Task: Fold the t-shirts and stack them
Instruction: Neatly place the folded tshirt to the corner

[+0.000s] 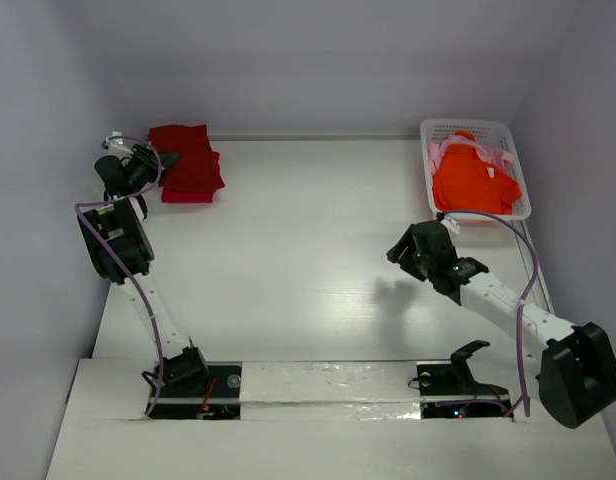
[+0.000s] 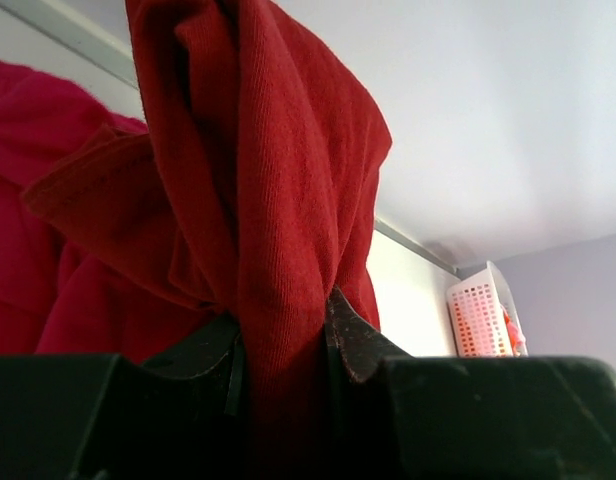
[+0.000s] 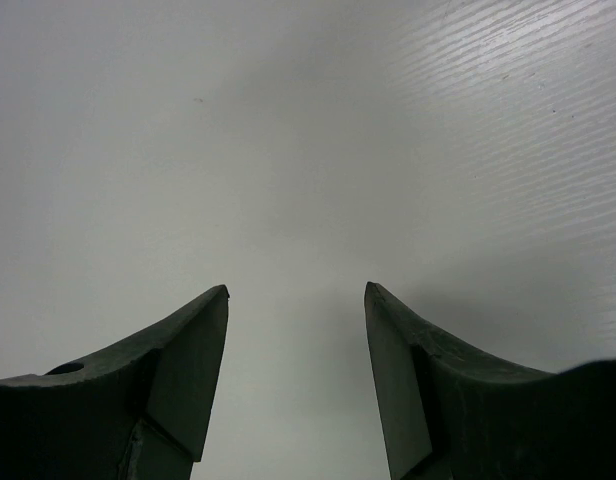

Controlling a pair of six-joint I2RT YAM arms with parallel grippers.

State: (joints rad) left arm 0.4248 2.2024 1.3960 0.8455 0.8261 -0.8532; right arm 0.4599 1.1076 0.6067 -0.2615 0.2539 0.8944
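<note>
Plainly, the left jaws are clenched on a bunched fold of the dark red t-shirt (image 2: 278, 150), and the cloth rises upright from between them. Just left of that fold, in the left wrist view, we see the crimson-pink t-shirt (image 2: 18, 200).

From above, both shirts lie in the far left corner of the surface (image 1: 308, 260). The dark red one is on top, and the crimson-pink edge shows along the pile's near side. The left jaws meet the pile at its left edge.

The right jaws stand released, apart with nothing between them. They hover over bare surface right of centre, well apart from every shirt.

At the far right, the white basket (image 1: 483, 127) holds the bright orange t-shirt (image 1: 473, 182). The pale pink t-shirt (image 1: 440, 152) touches the orange one along its far left side.
</note>
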